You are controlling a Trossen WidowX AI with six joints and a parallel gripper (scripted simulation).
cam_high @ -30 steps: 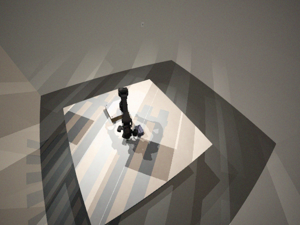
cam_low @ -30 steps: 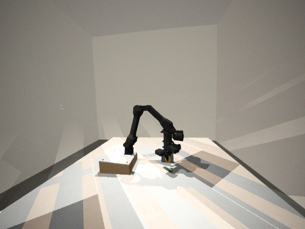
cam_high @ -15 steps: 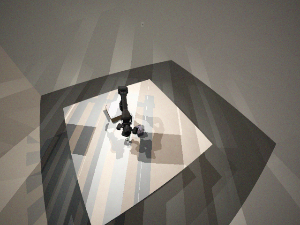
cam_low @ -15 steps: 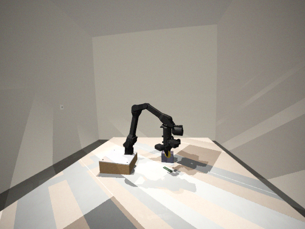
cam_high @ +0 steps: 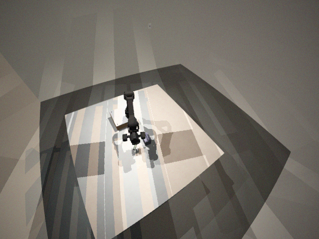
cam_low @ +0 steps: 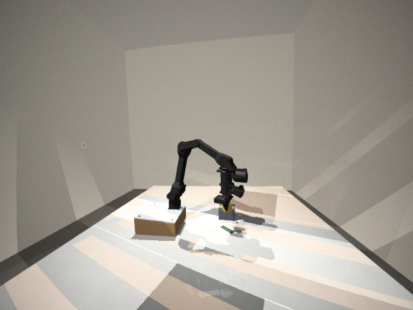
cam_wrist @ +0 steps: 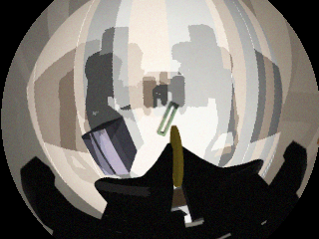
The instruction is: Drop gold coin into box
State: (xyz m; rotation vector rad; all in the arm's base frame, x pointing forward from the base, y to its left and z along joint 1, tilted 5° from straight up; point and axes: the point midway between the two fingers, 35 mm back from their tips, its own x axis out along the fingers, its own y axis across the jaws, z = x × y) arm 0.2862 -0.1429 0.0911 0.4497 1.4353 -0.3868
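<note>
- top view: the black arm (cam_high: 130,110) reached from its base over the patterned table (cam_high: 180,154), and the gripper (cam_high: 134,144) pointed down. just beside it sat the grey box (cam_high: 146,139), partly hidden by the wrist. the green holder (cam_high: 134,147) showed as a thin sliver on the table just below the gripper. a brown-sided block with a white top (cam_high: 118,120) lay next to the arm. the coin was too small to make out here.
- exterior view: the gripper (cam_low: 226,204) hung just to the near side of the grey box (cam_low: 226,213), and the gold coin (cam_low: 227,207) stood on edge between the fingers, its lower rim in the air beside the box. the green holder (cam_low: 228,228) lay on the table in front of the box, well apart from the coin. the brown-sided block (cam_low: 160,221) sat to the left near the arm's base.
- wrist view: the fingers were clamped on the coin (cam_wrist: 175,159), seen edge-on as a thin gold line. the grey box (cam_wrist: 110,147) lay to the left of it, and the green holder (cam_wrist: 167,119) lay beyond the coin's tip.
</note>
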